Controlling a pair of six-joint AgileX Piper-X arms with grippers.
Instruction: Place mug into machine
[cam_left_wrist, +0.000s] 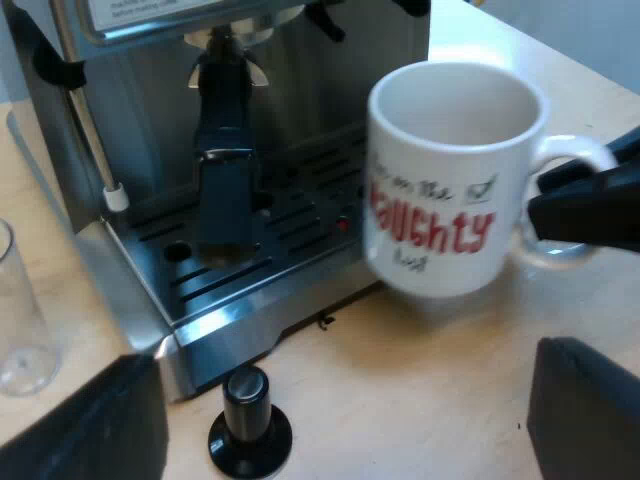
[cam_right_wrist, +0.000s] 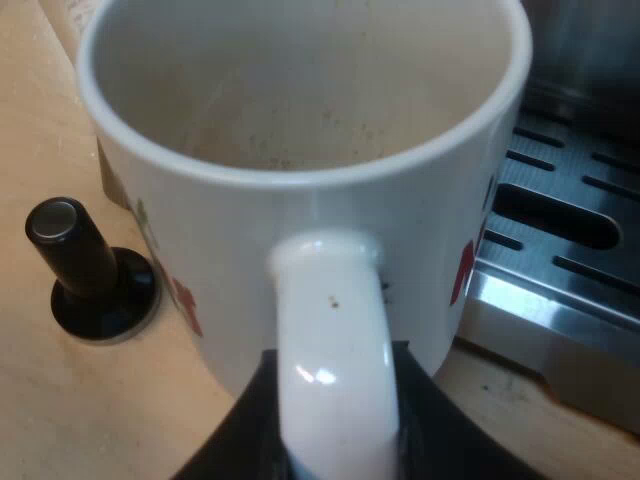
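Mug (cam_left_wrist: 450, 180) of white ceramic with red lettering, clamped by its handle in the black fingers of the right gripper (cam_right_wrist: 335, 425), is just beside the slotted metal drip tray (cam_left_wrist: 280, 240) of the steel espresso machine (cam_left_wrist: 300, 90). Left gripper (cam_left_wrist: 340, 430) spread wide, empty, near a black-knobbed tamper (cam_left_wrist: 248, 420).

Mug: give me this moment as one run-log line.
mug: empty, upright, at drip tray edge, not on it | right gripper: shut on handle | left gripper: open
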